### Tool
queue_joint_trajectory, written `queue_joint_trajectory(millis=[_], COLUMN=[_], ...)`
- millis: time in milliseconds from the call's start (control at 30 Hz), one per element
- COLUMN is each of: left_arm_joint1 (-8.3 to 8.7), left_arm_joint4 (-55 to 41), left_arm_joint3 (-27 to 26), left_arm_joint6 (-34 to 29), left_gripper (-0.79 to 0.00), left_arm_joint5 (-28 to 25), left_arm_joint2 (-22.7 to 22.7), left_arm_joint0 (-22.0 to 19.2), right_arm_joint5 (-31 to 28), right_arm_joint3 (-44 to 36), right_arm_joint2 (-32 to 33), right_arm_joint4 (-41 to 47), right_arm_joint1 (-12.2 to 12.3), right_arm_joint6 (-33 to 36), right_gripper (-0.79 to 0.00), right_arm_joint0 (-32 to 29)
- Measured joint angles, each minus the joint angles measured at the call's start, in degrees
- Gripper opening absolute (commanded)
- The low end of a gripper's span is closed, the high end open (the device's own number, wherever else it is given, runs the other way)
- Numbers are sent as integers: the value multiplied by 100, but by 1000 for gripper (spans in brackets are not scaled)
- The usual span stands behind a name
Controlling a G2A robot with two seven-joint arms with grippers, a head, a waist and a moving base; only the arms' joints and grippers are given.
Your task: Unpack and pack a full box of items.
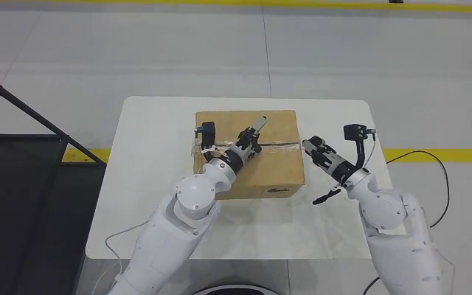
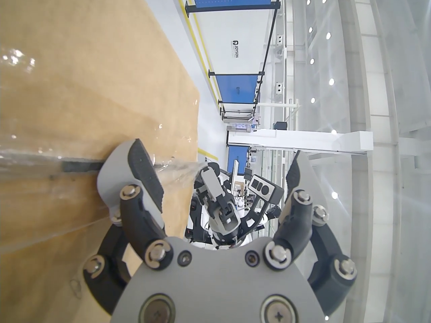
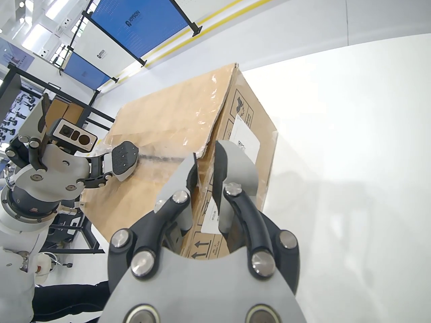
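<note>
over box [image 1: 279,127], left end effector [image 1: 253,135] agape

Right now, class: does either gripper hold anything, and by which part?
Nothing is held. The left gripper is open, one pad on the taped seam of the brown cardboard box; the right gripper is open astride its top edge.

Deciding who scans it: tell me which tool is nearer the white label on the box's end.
Right. The right tool hangs at that end's top edge, by the white label; the left tool is over the box top, along the taped seam.
</note>
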Motion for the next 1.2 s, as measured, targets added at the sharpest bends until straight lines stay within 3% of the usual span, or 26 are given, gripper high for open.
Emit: queue_joint_trajectory(millis=[367, 500, 567, 667, 967, 1200], left_arm_joint1=[-9, -11, -14, -18, -27, -29], left_arm_joint4=[11, 27, 27, 28, 56, 56], left_arm_joint3=[-70, -89, -96, -102, -149, -196], left_arm_joint6=[-52, -72, -84, -97, -114, -114], left_gripper=[0, 0, 0, 0, 0, 0], left_arm_joint5=[-11, -24, -29, -36, -53, -79], left_arm_joint2=[-68, -84, -91, -95, -109, -156], left_arm_joint0=[94, 117, 126, 138, 199, 259], right_arm_joint5=[-25, -375, -760, -1046, -197, 382], right_arm_joint3=[-537, -826, -920, -797, 158, 724], right_arm_joint2=[492, 535, 449, 257, -570, -901], right_arm_joint4=[160, 430, 775, 1231, 1342, 1430], right_arm_joint1=[42, 41, 40, 54, 1, -32], right_arm_joint6=[-546, -723, -604, -42, 919, 1338], right_gripper=[-508, -591, -785, -785, -785, -785], right_arm_joint0=[-427, -595, -640, -487, 714, 1275])
